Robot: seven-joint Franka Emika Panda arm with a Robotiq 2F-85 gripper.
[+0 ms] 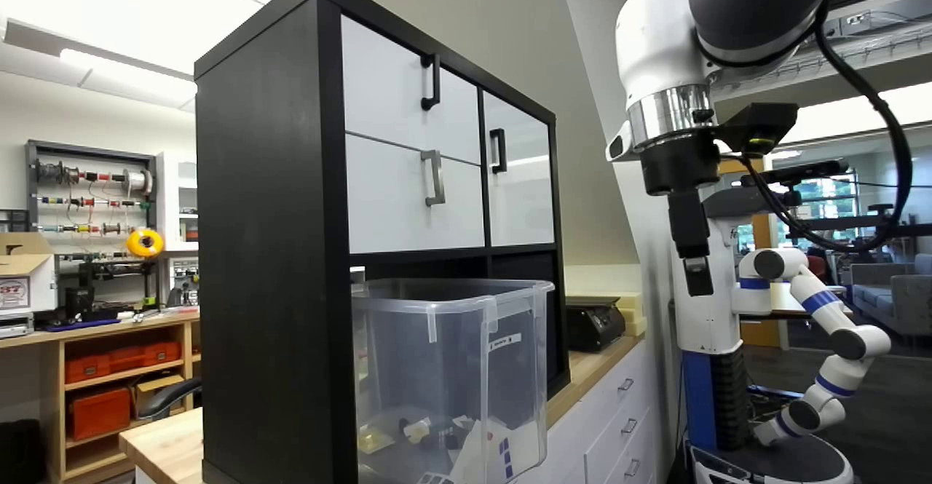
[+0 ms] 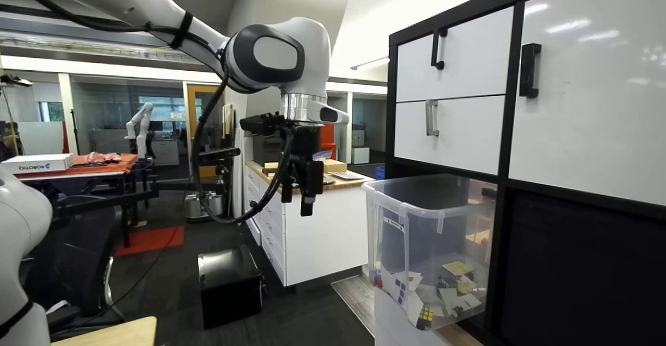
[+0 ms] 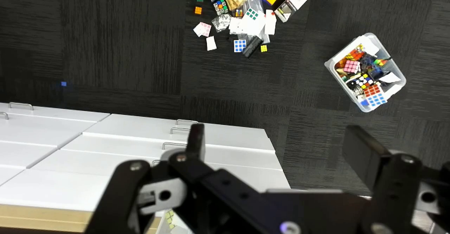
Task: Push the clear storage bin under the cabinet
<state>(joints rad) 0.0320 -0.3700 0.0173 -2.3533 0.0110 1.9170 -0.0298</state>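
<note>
The clear storage bin [image 1: 451,346] is a translucent tub with pale papers and small items inside. In both exterior views it sits at the lower bay below the two stacked drawers and sticks out in front; it also shows in an exterior view [image 2: 387,263]. The black-framed cabinet [image 1: 262,251] has white fronts with handles [image 2: 588,86]. My gripper [image 1: 695,280] hangs pointing down in front of the bin, near rim height and apart from it [image 2: 299,208]. In the wrist view its fingers [image 3: 277,135] are wide apart with nothing between them. A bin corner shows at the bottom [image 3: 168,223].
White drawers under a wooden counter [image 1: 619,397] stand by the cabinet, with a black device [image 1: 597,324] on top. A black box [image 2: 229,289] stands on the floor. A small tub of cubes [image 3: 367,72] and loose items [image 3: 246,19] lie on the carpet.
</note>
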